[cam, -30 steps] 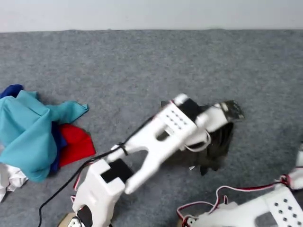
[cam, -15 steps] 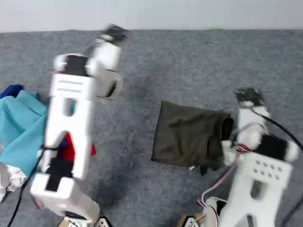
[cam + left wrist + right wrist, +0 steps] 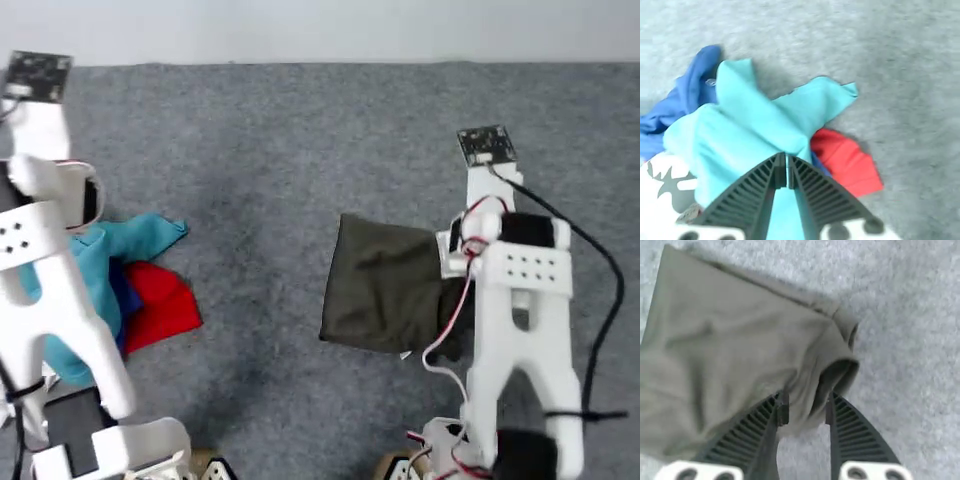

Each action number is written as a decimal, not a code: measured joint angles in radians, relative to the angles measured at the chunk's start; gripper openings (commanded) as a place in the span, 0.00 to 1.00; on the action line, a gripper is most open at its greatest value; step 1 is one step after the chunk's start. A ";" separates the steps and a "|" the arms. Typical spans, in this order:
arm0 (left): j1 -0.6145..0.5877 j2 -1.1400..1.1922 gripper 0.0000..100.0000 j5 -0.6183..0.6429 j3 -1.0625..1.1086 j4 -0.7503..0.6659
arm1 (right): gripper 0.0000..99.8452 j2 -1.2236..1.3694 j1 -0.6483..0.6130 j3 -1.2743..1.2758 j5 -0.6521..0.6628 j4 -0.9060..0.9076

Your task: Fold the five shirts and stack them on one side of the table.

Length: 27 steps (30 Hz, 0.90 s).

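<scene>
On the left side of the grey table (image 3: 290,130) sits the unfolded heap: teal shirt (image 3: 745,130) on top, red shirt (image 3: 847,162) sticking out from under its right edge, and a blue shirt (image 3: 687,97) and a white patterned shirt (image 3: 662,182) tucked around it. The left gripper (image 3: 785,162) hangs right over the teal one w/ its fingers pressed together and nothing in them. Center-right is the olive shirt (image 3: 735,345), which looks folded into a rough rectangle. The right gripper (image 3: 805,402) is above its right edge w/ fingers spread a bit, straddling the rolled-up bit of the fold; can't tell if it's touching cloth. IMO two things matter here. The left has to open up before it drops, then pinch just one corner or hem of the teal so it peels off w/o dragging the red and blue along. The right should bite through all the layers at that fold, otherwise the olive one prob flops open when it gets slid to a side. As for containers, the shirts just lie straight on the table, so the stack will need tidy edges to hold.
</scene>
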 measured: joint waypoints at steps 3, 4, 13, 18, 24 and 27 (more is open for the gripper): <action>-0.021 0.000 0.01 -0.005 0.000 0.000 | 0.14 0.083 0.006 -0.057 -0.006 -0.005; -0.023 0.000 0.01 -0.005 0.000 0.000 | 0.14 0.107 0.012 -0.077 -0.006 -0.005; -0.023 0.000 0.01 -0.005 0.000 0.000 | 0.14 0.269 0.049 -0.140 -0.006 -0.011; -0.023 0.000 0.01 -0.005 0.000 0.002 | 0.12 0.331 0.049 -0.140 -0.006 -0.054; -0.023 0.000 0.01 -0.008 0.038 0.002 | 0.01 0.413 0.052 -0.140 -0.006 -0.106; -0.023 0.000 0.01 -0.008 0.058 0.002 | 0.01 0.416 0.052 -0.140 -0.006 -0.109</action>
